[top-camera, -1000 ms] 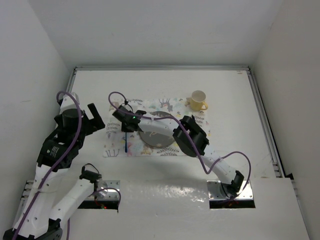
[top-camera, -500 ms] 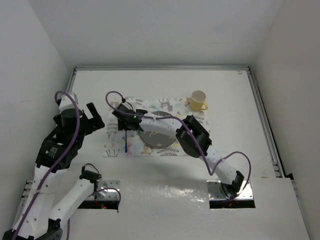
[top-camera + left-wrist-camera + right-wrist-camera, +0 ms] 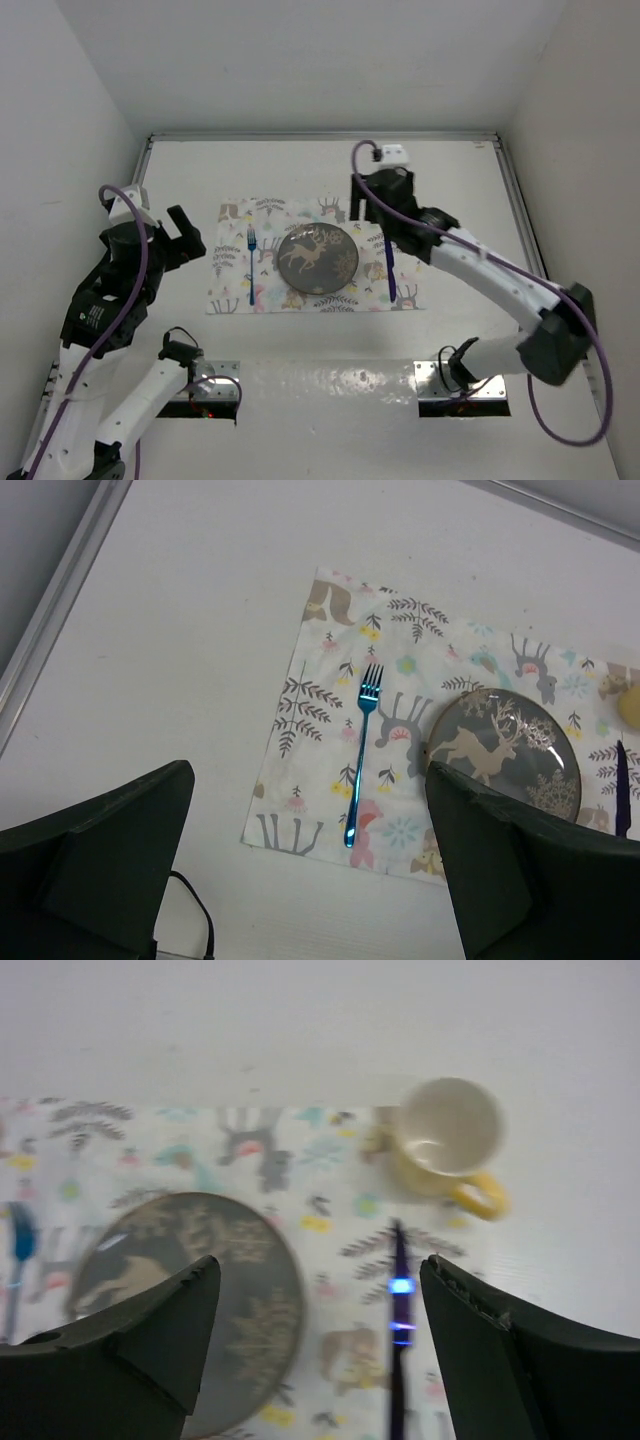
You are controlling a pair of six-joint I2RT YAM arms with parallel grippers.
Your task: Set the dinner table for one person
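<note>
On bench (image 3: 180, 170), mat (image 3: 228, 290) carries plate (image 3: 318, 259) centrally, fork (image 3: 251, 265) left of it, knife (image 3: 390, 270) right, cup (image 3: 447, 1140) just behind knife.

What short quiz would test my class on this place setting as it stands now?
1. True or false: the fork lies on the placemat, on the left arm's side of the plate.
2. Where is the yellow cup? A) on the plate B) past the far end of the dark blue utensil C) beside the fork
3. Fill in: the fingers of the left gripper and right gripper are ____.
Key: 1 true; 2 B; 3 open, holding nothing.
</note>
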